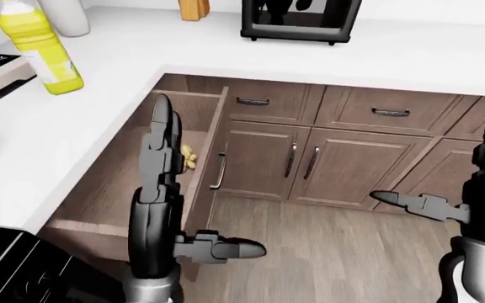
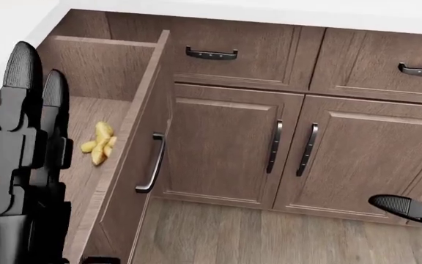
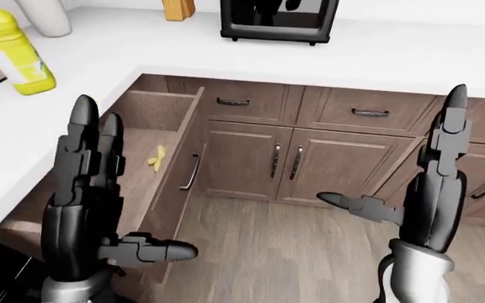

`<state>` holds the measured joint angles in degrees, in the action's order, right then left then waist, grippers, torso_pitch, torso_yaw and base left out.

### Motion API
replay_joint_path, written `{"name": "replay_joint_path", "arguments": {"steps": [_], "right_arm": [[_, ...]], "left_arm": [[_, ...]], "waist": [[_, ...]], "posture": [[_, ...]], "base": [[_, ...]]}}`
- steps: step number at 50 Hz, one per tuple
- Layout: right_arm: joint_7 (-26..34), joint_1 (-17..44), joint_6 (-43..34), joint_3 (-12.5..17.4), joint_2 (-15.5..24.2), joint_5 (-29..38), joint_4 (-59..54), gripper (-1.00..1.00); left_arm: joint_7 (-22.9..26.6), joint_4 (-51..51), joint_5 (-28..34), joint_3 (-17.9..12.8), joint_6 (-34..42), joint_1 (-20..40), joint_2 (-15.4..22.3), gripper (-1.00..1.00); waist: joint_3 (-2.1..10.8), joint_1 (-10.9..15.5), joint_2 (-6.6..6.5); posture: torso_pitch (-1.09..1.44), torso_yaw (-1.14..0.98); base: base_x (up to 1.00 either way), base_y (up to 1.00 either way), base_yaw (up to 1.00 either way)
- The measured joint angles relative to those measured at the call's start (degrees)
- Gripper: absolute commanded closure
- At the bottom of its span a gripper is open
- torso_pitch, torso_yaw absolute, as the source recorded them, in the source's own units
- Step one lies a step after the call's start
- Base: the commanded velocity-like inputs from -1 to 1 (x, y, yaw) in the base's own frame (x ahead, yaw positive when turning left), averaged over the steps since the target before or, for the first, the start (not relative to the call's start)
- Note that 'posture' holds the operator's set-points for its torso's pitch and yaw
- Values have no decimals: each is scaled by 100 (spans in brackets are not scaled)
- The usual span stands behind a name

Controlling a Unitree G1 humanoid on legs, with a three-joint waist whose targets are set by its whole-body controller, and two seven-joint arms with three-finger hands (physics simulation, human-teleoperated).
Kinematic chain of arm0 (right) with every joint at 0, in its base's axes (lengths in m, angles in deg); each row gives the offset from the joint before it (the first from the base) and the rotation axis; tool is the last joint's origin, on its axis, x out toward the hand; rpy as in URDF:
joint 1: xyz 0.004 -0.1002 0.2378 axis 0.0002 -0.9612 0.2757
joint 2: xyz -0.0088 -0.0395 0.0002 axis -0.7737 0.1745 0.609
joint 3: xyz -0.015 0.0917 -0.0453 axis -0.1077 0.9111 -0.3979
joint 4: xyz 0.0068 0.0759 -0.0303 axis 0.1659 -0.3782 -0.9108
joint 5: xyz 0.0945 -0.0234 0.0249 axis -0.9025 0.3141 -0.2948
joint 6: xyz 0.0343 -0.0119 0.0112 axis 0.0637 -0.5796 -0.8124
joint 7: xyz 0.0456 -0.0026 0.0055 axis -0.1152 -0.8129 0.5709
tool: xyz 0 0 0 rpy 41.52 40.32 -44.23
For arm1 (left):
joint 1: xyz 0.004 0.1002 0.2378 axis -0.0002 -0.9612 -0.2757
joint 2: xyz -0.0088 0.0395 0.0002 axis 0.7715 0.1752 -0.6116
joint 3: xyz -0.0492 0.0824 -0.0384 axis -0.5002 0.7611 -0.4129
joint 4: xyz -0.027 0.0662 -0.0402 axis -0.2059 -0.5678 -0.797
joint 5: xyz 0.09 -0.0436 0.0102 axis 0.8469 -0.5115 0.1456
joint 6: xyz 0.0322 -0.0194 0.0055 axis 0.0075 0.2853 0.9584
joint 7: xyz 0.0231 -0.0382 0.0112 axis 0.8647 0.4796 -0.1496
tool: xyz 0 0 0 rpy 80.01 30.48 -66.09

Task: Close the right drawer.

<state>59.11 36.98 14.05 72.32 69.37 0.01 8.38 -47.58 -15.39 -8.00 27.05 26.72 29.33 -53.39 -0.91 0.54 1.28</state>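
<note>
White tabletop (image 1: 124,82) wraps the corner, running along the top and down the left of both eye views. Brown cabinets (image 2: 225,143) sit beneath it, wood floor (image 1: 335,252) below those.

The drawer (image 2: 115,71) stands pulled far out from the left run of cabinets, toward the right of the head view. Its front panel is seen edge-on, with a dark bar handle (image 2: 151,164) on the outer face. Not closed. 2 closed drawers with dark handles lie along the top of the head view, 2 cabinet doors under them.

My left hand (image 3: 91,189) is raised over the open drawer, fingers straight and pointing up, thumb stuck out to the right; released, gripping nothing. In the head view it covers the left part of the drawer interior. It is not touching the handle.

My right hand (image 3: 420,196) is raised over the floor at the right of the right-eye view, fingers straight, thumb pointing left; released, empty, well apart from the drawer.

On the tabletop: dark appliance (image 1: 301,19) at top, yellow bottle (image 1: 39,47) at upper left.

Smallest item: a pale yellow lumpy thing (image 2: 99,144) on the drawer floor, near the inner face of the front panel. I cannot tell what it is.
</note>
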Motion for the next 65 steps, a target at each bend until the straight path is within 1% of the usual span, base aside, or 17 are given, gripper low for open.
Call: {"name": "replay_joint_path", "arguments": {"steps": [4, 12, 17, 23, 30, 34, 38, 42, 46, 50, 57, 62, 65], "right_arm": [[3, -7, -47, -16, -15, 7, 32, -100], [-11, 16, -58, -48, -9, 14, -1, -100], [-21, 35, -66, -72, 7, 13, -42, -100], [-40, 13, 19, -48, 11, -12, -161, -100], [-36, 31, -44, -53, 10, -22, -48, -100], [-37, 56, -85, -77, 14, -15, -22, -100], [-40, 55, -104, -104, 14, 1, -36, -100], [-41, 44, -75, -99, 12, -10, -89, -100], [-58, 20, 20, -89, 7, -23, -181, -100], [-62, 2, 75, -90, 0, -30, -226, -100], [-72, 17, 95, -117, -2, -16, -233, -100], [-69, 14, 58, -121, -5, -6, -188, -100], [-68, 20, 22, -120, -6, 4, -138, -100]], "left_arm": [[-56, -71, 141, 278, -155, -89, 65, -100], [-220, -238, 315, 945, -421, -419, 317, -100], [-325, -325, 373, 1183, -546, -471, 447, -100], [-337, -442, 373, 1406, -528, -515, 551, -100], [-398, -1186, 250, 1549, -827, -538, 604, -100], [-305, -1653, 172, 1495, -859, -482, 553, -100], [-236, -1890, 144, 1471, -797, -489, 511, -100], [-179, -2164, 16, 1360, -723, -410, 417, -100], [-226, -2502, -63, 1274, -667, -366, 305, -100], [-393, -2790, -127, 1175, -633, -363, 207, -100], [-764, -2964, -184, 1181, -664, -402, 120, -100], [-1027, -2867, -316, 988, -580, -302, 58, -100], [-1283, -2810, -341, 869, -514, -288, -38, -100]], "waist": [[-1, 0, -4], [-8, 6, -6], [-3, 13, -13], [-12, 12, -19], [-13, 21, -20], [-15, 14, -14], [-18, 13, -12], [-9, 9, -12], [-4, 5, -10], [-6, -4, -7], [1, -11, -1], [17, -15, -3], [19, -17, -5]], "posture": [[0, 0], [0, 0], [0, 0], [0, 0], [0, 0], [0, 0], [0, 0], [0, 0], [0, 0], [0, 0], [0, 0], [0, 0], [0, 0]], "base": [[0, 0, 0], [0, 0, 0], [0, 0, 0], [0, 0, 0], [0, 0, 0], [0, 0, 0], [0, 0, 0], [0, 0, 0], [0, 0, 0], [0, 0, 0], [0, 0, 0], [0, 0, 0], [0, 0, 0]]}}
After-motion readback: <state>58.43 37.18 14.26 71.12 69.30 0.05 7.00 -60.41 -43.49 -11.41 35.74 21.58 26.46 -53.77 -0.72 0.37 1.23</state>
